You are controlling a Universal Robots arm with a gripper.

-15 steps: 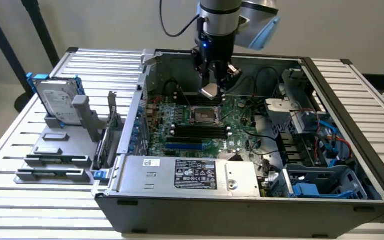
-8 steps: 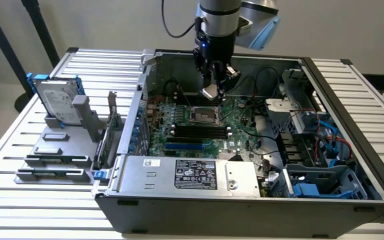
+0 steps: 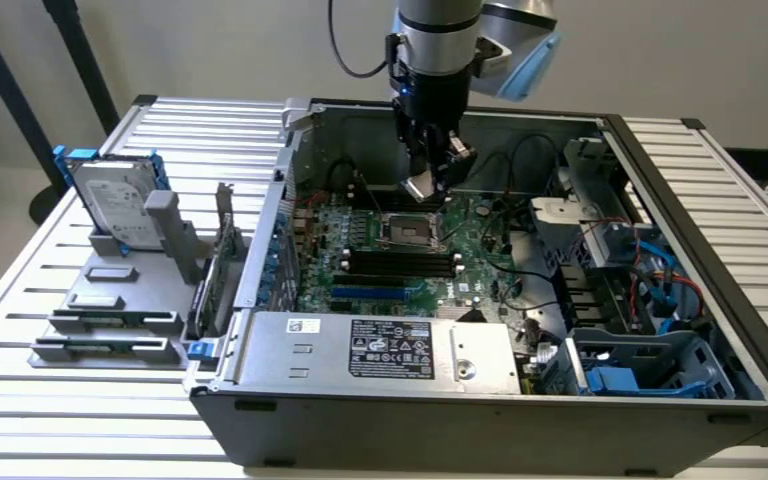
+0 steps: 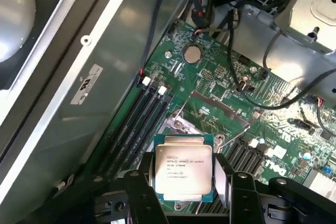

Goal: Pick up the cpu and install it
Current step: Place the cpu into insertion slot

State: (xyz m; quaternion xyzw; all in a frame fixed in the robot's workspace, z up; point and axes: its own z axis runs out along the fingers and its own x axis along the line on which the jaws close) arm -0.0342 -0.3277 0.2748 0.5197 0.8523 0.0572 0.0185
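The cpu point(image 4: 184, 167), a flat square chip with a silver metal top and printed text, sits between the two dark fingers point(image 4: 140, 187) of my gripper point(image 4: 191, 184), which is shut on it. In the exterior view the gripper point(image 3: 427, 182) hangs inside the open computer case point(image 3: 704, 330) with the cpu point(image 3: 422, 187) tilted at its tip. It is a short way above the motherboard's processor socket point(image 3: 408, 232). In the wrist view the socket point(image 4: 181, 124) lies just beyond the chip, its metal frame open and partly hidden behind the cpu.
Dark memory slots point(image 3: 391, 262) run beside the socket and black cables point(image 4: 252, 72) cross the board. A silver metal panel covers the left and middle of the case front. Outside, at the exterior view's left, a hard drive in a blue frame point(image 3: 115, 200) stands on a grey holder point(image 3: 117, 300).
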